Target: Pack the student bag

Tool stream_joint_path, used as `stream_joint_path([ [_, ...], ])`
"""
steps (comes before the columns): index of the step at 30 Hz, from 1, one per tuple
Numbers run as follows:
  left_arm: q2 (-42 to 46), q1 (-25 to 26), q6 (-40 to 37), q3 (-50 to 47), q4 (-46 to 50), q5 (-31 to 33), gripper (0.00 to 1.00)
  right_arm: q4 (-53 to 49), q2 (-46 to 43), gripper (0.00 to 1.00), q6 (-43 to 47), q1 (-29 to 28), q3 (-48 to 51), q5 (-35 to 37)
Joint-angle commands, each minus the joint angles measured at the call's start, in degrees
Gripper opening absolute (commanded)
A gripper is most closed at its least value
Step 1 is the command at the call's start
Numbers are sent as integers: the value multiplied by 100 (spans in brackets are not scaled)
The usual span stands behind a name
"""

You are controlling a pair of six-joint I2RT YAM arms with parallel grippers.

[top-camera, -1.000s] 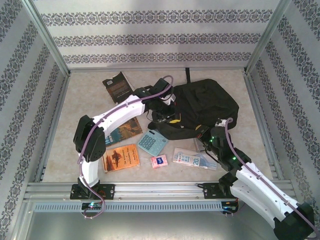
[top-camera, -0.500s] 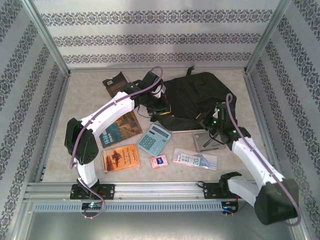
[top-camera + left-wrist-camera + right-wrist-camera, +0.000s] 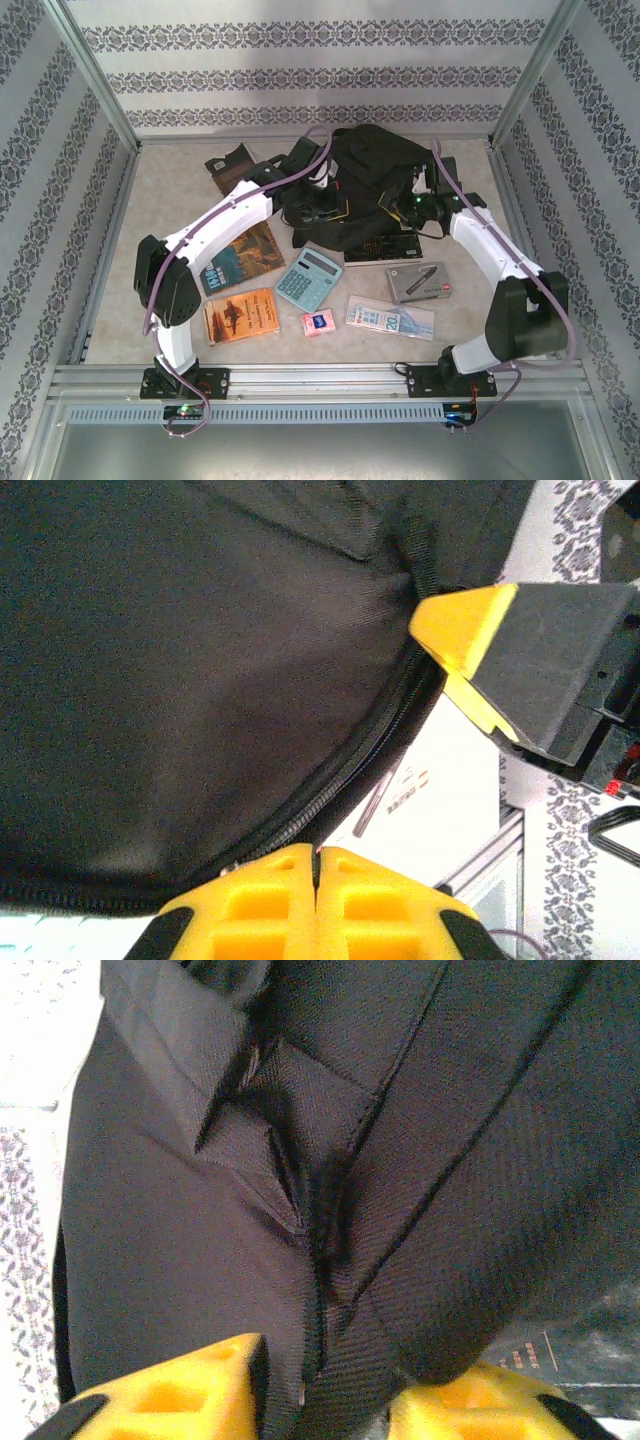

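Note:
The student bag [image 3: 375,180], a large black soft backpack, lies bunched at the back centre of the table. My left gripper [image 3: 318,197] is at the bag's left edge. In the left wrist view its yellow jaws [image 3: 316,854] are shut together on the bag's zipper edge [image 3: 340,780]. My right gripper [image 3: 413,197] is at the bag's right side, and one of its fingers [image 3: 470,630] presses the fabric. In the right wrist view this gripper [image 3: 325,1385] stands open, its yellow fingers apart around a fold of the black bag fabric [image 3: 330,1210].
On the table in front of the bag lie a dark book [image 3: 385,248], a grey case [image 3: 420,282], a calculator [image 3: 308,278], a pink item [image 3: 318,322], a flat packet [image 3: 390,318], an orange book [image 3: 240,315] and a blue-brown book [image 3: 240,258]. Another dark book [image 3: 232,165] lies back left.
The right arm swung from the front right to the bag's right side and its jaws opened. The left gripper pulled the bag toward the back, uncovering the dark book.

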State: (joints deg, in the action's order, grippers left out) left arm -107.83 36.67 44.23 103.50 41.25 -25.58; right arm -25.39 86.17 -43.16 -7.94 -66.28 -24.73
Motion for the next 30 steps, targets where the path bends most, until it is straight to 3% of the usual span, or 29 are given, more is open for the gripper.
stream_joint_path([
  [1,-451,81,211,644,-532,-82,0,-1108,1,40,102,74,-639,791],
  [4,-782,144,99,1206,-450,-86,0,-1693,-423,41,-316,89,-676,1453],
  [7,-893,166,51,1324,-490,-52,0,-1704,-907,42,-1106,213,-351,1031],
  [9,-906,174,65,1258,-546,-62,0,-1555,-1127,48,-1704,161,-55,811],
  [13,-915,234,146,1031,-750,-89,0,-1164,-1047,54,-2968,-38,364,243],
  [16,-906,270,250,938,-897,-122,0,-893,-929,60,-3401,-268,399,307],
  [23,-855,297,271,919,-926,-85,0,-63,-555,54,-3893,-544,333,228],
  [30,-750,297,369,739,-1077,-59,0,252,-444,41,-4075,-648,573,235],
])
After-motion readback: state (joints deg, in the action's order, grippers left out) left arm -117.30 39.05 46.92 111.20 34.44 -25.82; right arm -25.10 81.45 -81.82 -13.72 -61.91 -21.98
